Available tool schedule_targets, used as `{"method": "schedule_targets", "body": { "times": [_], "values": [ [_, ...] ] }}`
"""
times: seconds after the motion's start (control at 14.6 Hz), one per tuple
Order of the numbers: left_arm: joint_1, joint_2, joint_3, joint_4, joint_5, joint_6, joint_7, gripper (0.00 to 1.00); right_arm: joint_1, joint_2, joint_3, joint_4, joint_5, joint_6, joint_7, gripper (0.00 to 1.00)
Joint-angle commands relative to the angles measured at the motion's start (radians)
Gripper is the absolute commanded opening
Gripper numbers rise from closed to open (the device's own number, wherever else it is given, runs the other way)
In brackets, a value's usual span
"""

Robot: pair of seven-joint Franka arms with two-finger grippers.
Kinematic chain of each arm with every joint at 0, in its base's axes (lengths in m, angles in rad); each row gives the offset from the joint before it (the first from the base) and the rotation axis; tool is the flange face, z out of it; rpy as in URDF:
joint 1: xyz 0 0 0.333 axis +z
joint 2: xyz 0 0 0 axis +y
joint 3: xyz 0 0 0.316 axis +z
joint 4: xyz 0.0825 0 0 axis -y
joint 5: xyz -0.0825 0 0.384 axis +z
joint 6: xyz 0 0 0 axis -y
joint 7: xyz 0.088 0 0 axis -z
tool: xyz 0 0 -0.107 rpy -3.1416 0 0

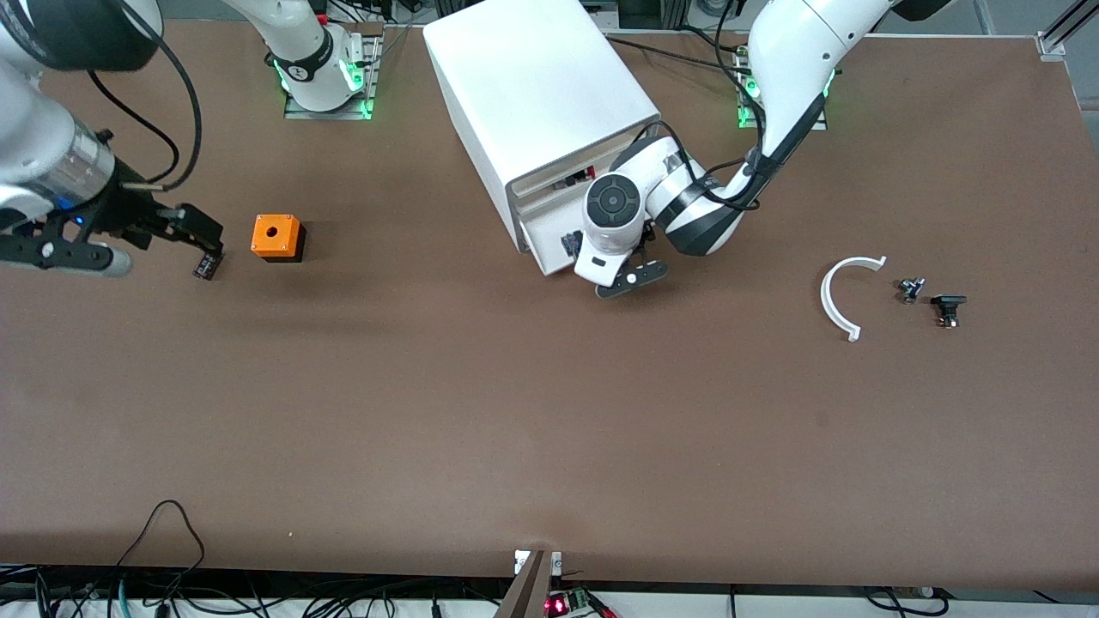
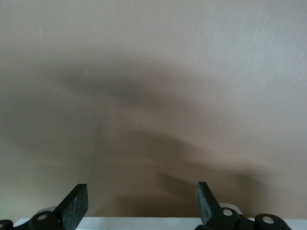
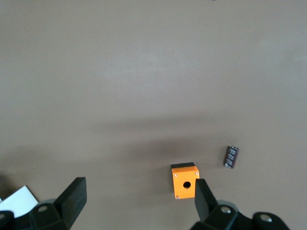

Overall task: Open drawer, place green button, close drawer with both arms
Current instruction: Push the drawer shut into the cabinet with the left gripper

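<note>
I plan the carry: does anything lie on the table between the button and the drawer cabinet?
No. A white curved strip lies far from the button, past the cabinet. The open left pincer hangs at the cabinet's front.

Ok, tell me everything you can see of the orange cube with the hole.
The orange cube is a small boxy block, plastic by its look, with an orange top on a black base. A round hole sits in the middle of its top face, and the right wrist view shows small pale dots at that face's corners. It stands upright on the brown table toward the right arm's end, beside a small black cylinder. Nothing touches it.
</note>
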Motion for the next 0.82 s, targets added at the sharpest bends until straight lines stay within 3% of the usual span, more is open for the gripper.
{"method": "schedule_targets", "body": {
  "times": [0.0, 0.27, 0.75],
  "values": [
    [0.017, -0.021, -0.040, -0.021, -0.054, -0.056, -0.005, 1.00, -0.003, -0.102, 0.000, -0.096, -0.009, 0.002, -0.015, 1.00],
    [0.001, -0.016, -0.043, -0.023, -0.118, -0.058, -0.010, 1.00, -0.003, -0.106, 0.002, -0.078, 0.003, -0.017, -0.014, 1.00],
    [-0.026, -0.007, -0.077, -0.036, -0.120, -0.064, -0.050, 1.00, -0.009, -0.071, -0.029, -0.041, 0.012, -0.001, 0.000, 1.00]
  ]
}}
